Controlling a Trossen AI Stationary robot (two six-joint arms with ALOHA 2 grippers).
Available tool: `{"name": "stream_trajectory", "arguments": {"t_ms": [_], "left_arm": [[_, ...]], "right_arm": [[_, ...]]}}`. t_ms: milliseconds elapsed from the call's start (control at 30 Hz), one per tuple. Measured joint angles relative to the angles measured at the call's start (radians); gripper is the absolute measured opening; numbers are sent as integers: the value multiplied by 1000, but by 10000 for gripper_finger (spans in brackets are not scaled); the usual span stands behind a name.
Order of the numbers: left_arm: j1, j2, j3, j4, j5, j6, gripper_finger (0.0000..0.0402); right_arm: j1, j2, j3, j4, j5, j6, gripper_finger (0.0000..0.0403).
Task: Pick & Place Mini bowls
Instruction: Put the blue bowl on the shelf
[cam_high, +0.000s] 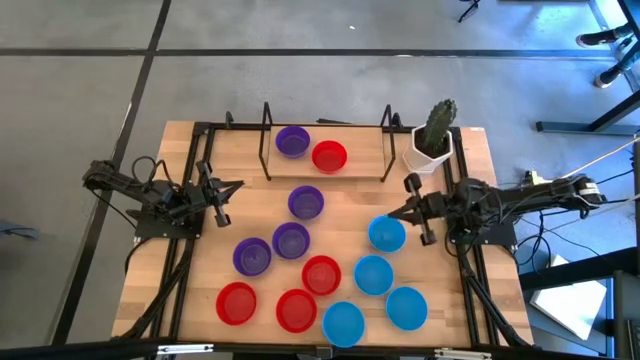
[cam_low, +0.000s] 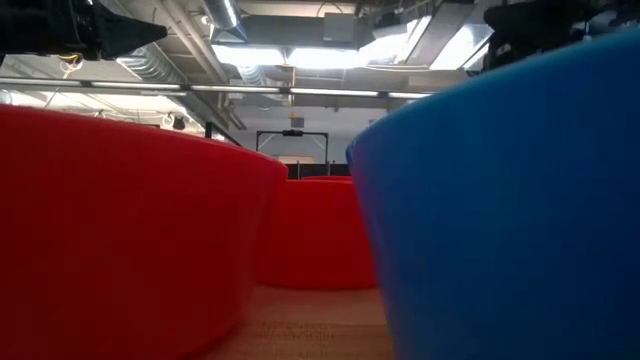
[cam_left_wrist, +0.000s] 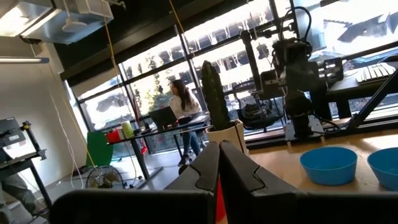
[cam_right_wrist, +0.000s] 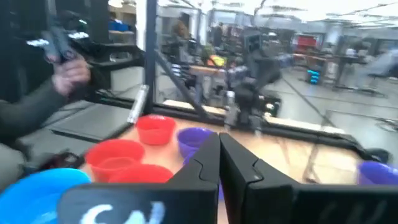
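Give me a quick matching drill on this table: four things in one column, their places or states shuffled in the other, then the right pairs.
Things:
1. cactus pot
2. left gripper
3. light blue bowls
4. right gripper

Places or states:
A. shut, empty, at the table's left edge
B. grouped on the table's right half
C. far right corner of the table
D. shut, empty, beside a light blue bowl

Pairs: 1-C, 2-A, 3-B, 4-D
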Motion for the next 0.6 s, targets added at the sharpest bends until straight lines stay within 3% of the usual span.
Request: {"name": "stream_trajectory", "arguments": {"t_ms": [600], "left_arm": [[0, 0, 0, 0, 1, -4, 4]], "right_arm": [[0, 16, 2, -35, 3, -29, 11]]}}
